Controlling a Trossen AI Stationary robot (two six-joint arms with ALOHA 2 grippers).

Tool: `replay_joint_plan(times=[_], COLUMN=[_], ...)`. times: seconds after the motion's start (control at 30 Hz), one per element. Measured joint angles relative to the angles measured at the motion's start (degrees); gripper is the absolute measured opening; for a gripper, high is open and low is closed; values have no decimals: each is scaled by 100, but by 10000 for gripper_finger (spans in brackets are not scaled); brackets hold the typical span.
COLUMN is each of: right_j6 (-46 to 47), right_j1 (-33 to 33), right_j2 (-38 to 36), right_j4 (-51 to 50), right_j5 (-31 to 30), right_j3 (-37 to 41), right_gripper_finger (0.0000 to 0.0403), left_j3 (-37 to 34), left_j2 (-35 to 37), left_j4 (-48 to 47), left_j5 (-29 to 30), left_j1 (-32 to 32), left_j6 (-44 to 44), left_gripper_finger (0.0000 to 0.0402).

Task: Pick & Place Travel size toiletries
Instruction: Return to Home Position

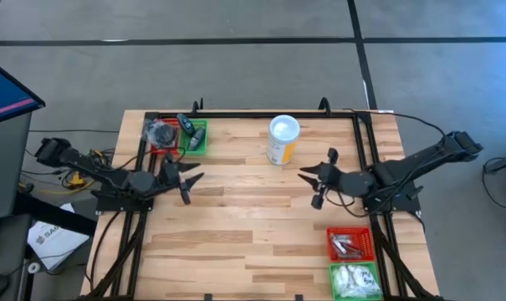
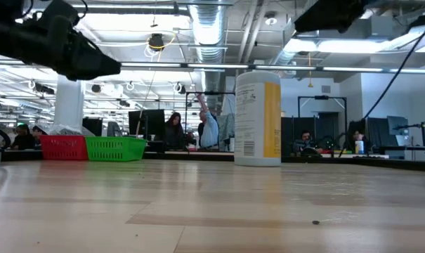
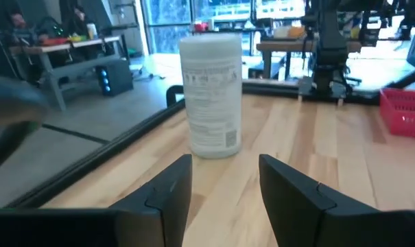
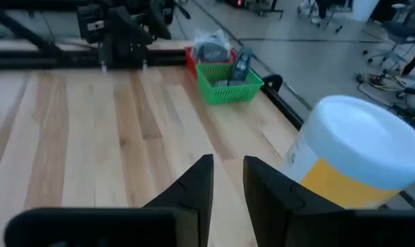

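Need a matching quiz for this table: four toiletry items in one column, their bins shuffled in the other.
Items:
1. wrapped pucks
2. dark bottle
3. silvery tubes
4. white packets

Bins:
A. green bin by right arm
B. red bin by left arm
C. red bin by right arm
D. green bin by left arm

Pairs: 1-B, 2-D, 3-C, 4-A.
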State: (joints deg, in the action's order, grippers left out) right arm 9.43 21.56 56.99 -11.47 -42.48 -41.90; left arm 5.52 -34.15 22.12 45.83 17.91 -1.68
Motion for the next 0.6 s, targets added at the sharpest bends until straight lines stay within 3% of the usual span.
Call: replay_joint_plan(times=[0.17, 0.37, 0.6], right_j6=[-212, -533, -1123], right_j1=[-3, -176, -541], right_j2=[-765, -1724, -2721], right_j4=[989, 1851, 3089], right_j5=[-4, 81, 787], right_j3=[949, 1851, 2851], right_gripper_finger=[72, 72, 72], left_j3=[-14, -457, -511], left_j2=[122, 239, 532], left_j4=[67, 967, 1099], left_j5=[9, -414, -534], left_j1=[18, 16, 3], left_j6=[129, 437, 708], left_gripper_finger=[159, 159, 149])
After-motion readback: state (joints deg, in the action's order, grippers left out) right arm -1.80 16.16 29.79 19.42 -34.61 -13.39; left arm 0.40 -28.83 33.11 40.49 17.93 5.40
